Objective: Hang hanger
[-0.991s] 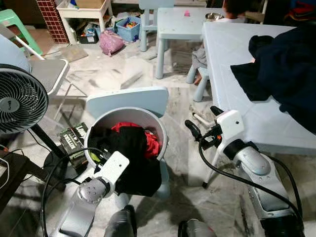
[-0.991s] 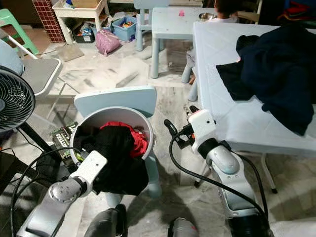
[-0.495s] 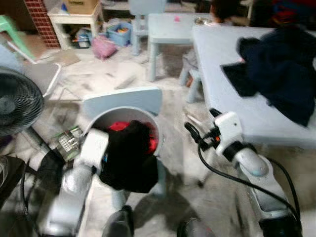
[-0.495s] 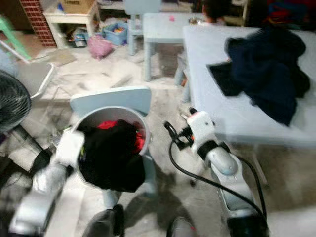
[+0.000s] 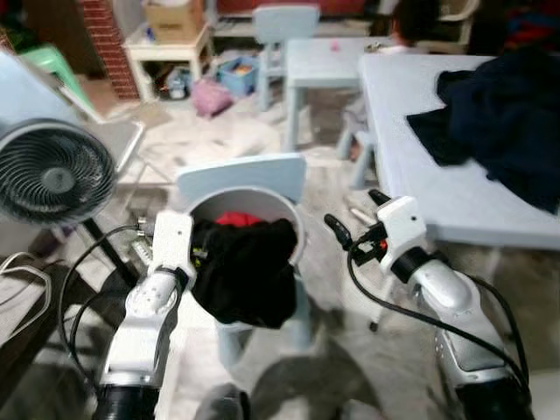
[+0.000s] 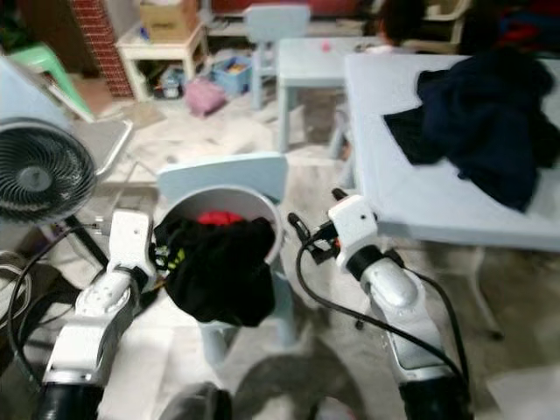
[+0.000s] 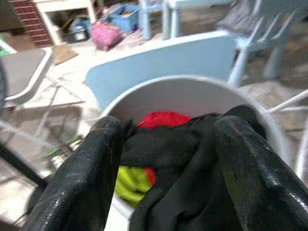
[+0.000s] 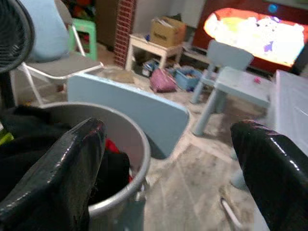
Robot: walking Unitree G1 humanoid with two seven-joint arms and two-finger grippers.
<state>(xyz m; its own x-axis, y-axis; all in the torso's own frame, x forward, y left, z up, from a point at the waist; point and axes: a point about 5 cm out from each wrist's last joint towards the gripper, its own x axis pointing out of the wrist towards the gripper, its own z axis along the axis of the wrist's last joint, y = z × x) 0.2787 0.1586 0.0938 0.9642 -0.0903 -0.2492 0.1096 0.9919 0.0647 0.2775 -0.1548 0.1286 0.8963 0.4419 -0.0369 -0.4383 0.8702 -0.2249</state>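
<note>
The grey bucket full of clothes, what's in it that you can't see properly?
- Bottom of the round grey bucket: hidden in the eye views by the draped black cloth.
- Red garment and yellow-green item: mostly covered by the black cloth in the left wrist view.
- Whether the left pincer actually grips the cloth: not clear.
- Any hanger: cannot make one out.
</note>
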